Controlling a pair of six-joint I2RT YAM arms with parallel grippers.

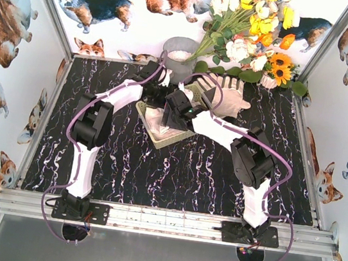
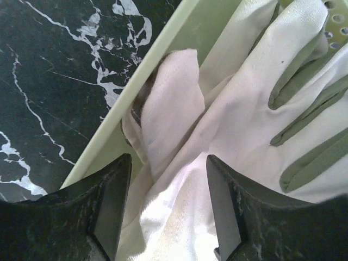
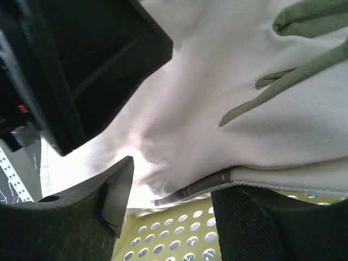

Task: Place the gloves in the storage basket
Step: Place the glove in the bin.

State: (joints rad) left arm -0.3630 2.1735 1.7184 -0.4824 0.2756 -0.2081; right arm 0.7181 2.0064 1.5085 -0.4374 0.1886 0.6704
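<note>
The pale yellow-green storage basket (image 1: 159, 143) sits mid-table, and both grippers hang over it. A cream glove (image 1: 160, 121) lies inside. Another glove (image 1: 230, 96) lies behind the basket on the table. In the left wrist view my left gripper (image 2: 168, 160) is open just above the white glove (image 2: 244, 109), near the basket wall (image 2: 215, 27). In the right wrist view my right gripper (image 3: 173, 176) stands open astride the glove's (image 3: 228, 65) dark-edged cuff, over the perforated basket (image 3: 179, 234). From above, the left gripper (image 1: 160, 96) and right gripper (image 1: 176, 108) nearly meet.
A grey metal bucket (image 1: 180, 57) stands at the back centre. A bunch of flowers (image 1: 253, 25) leans at the back right. The left arm's black wrist (image 3: 81, 65) crowds the right wrist view. Walls with dog prints close in three sides.
</note>
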